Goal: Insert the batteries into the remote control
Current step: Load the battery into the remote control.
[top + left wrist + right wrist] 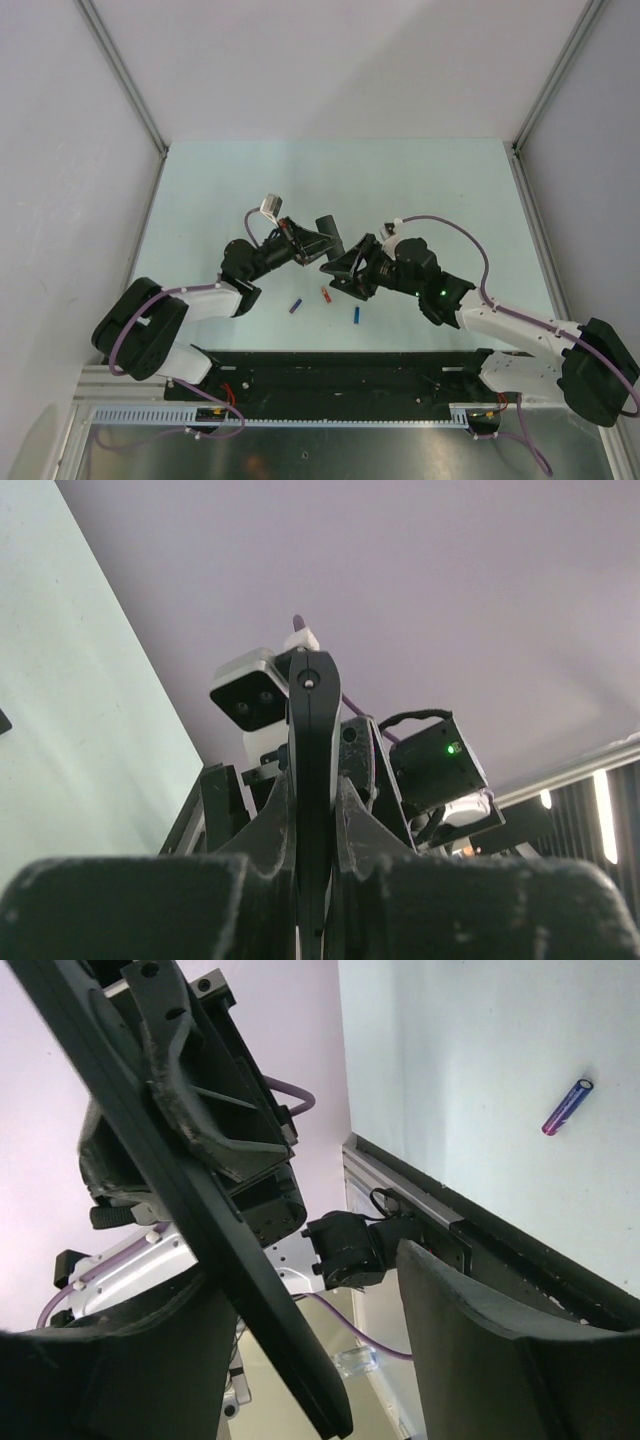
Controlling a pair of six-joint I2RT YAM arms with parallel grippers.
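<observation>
I find the left end effector [315,825] clenched on the remote control [314,730], held raised above the desk [430,190], with the right end effector [320,1290] released alongside. The purple-blue battery [295,306], red-orange battery [325,295] and bright blue battery [357,316] lie loose on the desk, so I judge loading largely outstanding.

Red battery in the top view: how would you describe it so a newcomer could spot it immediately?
On the pale green table, three batteries lie in a loose row just beyond the black base plate. The red battery is the middle one, the only warm-coloured one, with a purple battery to its left and a blue battery to its right.
</observation>
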